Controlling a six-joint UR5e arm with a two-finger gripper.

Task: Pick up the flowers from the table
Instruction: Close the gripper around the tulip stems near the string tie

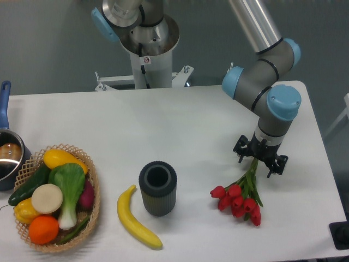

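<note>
Item: flowers (238, 197), a small bunch of red tulips with green stems and leaves, lying flat on the white counter (180, 131), right of the dark ribbed cup (157, 188). Long axis diagonal: blooms toward the near left, stem ends toward the far right, under my gripper (260, 158). My gripper sits low over the stems, jaws spread either side, not closed. Writing: small label on the arm pedestal (146, 60), unreadable

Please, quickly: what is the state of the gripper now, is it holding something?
Gripper: open, jaws on both sides of the tulip stems, not closed on them, holding nothing.
</note>
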